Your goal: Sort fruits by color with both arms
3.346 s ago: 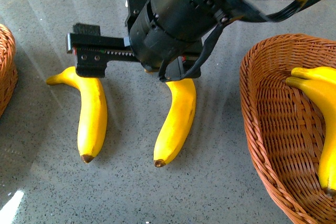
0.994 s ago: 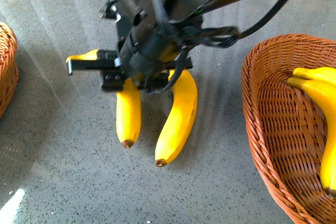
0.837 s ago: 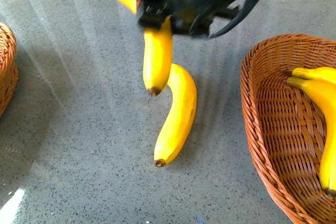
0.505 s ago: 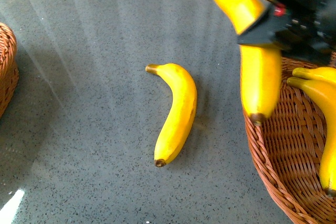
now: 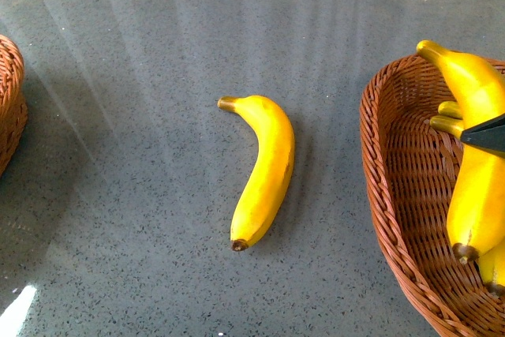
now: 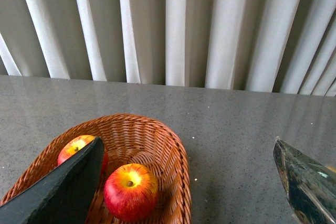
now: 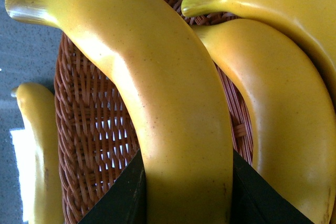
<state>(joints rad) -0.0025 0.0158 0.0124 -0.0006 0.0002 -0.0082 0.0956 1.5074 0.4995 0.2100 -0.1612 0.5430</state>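
Note:
One yellow banana (image 5: 264,167) lies on the grey table near its middle, brown tip toward me. My right gripper (image 7: 186,182) is shut on a second banana (image 7: 173,108), a black jaw pressed to each side. That held banana (image 5: 473,140) hangs over the right wicker basket (image 5: 394,195), where only one black finger (image 5: 485,133) shows. Two more bananas (image 7: 273,103) (image 7: 283,3) lie in that basket. My left gripper (image 6: 188,145) is open above the left basket (image 6: 168,145), which holds two red apples (image 6: 130,191) (image 6: 79,148), one partly behind a finger.
The left basket's edge (image 5: 9,108) shows at the far left of the front view. White curtains (image 6: 173,24) hang behind the table's far edge. The grey tabletop (image 5: 158,76) stretches between the two baskets.
My right gripper lifted one banana off the table and carried it right, over the right basket. The arm has left most of the front view. The other banana stayed put.

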